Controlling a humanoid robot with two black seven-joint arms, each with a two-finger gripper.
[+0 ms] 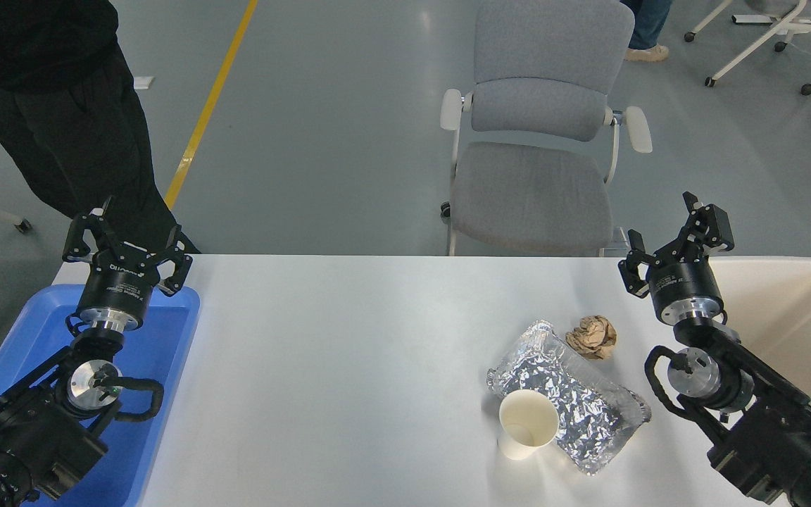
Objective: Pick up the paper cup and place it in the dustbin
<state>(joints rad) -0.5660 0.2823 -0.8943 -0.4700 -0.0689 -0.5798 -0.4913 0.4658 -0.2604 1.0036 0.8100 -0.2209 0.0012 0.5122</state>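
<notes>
The small white tapered paper cup [526, 423] is standing upright on the white table [335, 380], near the near edge and right of centre, its cream inside facing up toward the camera. It is resting against the near left side of the crinkled silver foil tray [569, 394]; its base is touching the table. A crumpled brown paper ball [592, 336] is sitting just beyond the tray's far end. The black right gripper [673, 243] is hovering well apart from the cup, farther back and to the right, its fingers spread with nothing between them, beside the large cream-white rectangular plastic dustbin [793, 310] at the right edge. The black left gripper [127, 236] is hanging over the blue plastic tray [166, 352] at far left, fingers apart
</notes>
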